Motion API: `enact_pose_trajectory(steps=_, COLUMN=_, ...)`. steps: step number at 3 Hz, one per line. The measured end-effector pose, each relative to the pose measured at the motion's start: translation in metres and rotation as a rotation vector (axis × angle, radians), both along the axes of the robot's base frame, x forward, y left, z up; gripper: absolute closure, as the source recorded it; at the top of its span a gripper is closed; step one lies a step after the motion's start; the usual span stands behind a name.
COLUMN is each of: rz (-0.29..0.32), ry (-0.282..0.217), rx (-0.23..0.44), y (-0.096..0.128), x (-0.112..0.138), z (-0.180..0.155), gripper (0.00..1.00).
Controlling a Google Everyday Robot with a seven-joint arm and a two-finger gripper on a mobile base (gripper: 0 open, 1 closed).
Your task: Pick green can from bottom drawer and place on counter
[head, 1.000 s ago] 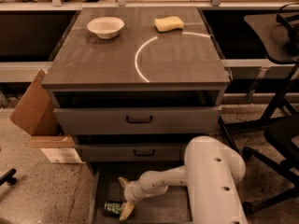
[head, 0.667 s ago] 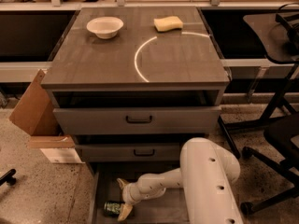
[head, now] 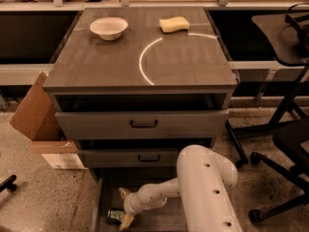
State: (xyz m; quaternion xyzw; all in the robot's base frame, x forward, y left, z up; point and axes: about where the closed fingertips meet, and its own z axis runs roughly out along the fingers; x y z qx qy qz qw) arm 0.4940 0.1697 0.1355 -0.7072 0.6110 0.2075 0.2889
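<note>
In the camera view, we find the arm's white body a little further left than a second ago, and the gripper [head: 122, 208] has edged left and down with it. The green can [head: 114, 215] lies where it lay before.

We count one green can, one white bowl [head: 108, 28], one yellow sponge [head: 174, 24], one cardboard box [head: 34, 111] and three drawers. The bottom drawer [head: 159, 220] is pulled out below the two upper drawers [head: 96, 124]. Bowl and sponge sit toward the far edge of the bench [head: 183, 66].

The gripper is down in the bottom drawer, its fingers spread wide. The can lies in the drawer's left part, just beside the nearer finger. We cannot tell whether they touch.
</note>
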Motion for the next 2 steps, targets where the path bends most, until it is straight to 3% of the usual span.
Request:
enact_pose_trajectory(steps=1, rz=0.004, ry=-0.002, rx=-0.014, y=0.0051, x=-0.0021, z=-0.0093, gripper=0.16)
enact_pose_trajectory(steps=2, rz=0.014, ry=0.002, rx=-0.028, y=0.0102, x=-0.0043, z=-0.0158, gripper=0.4)
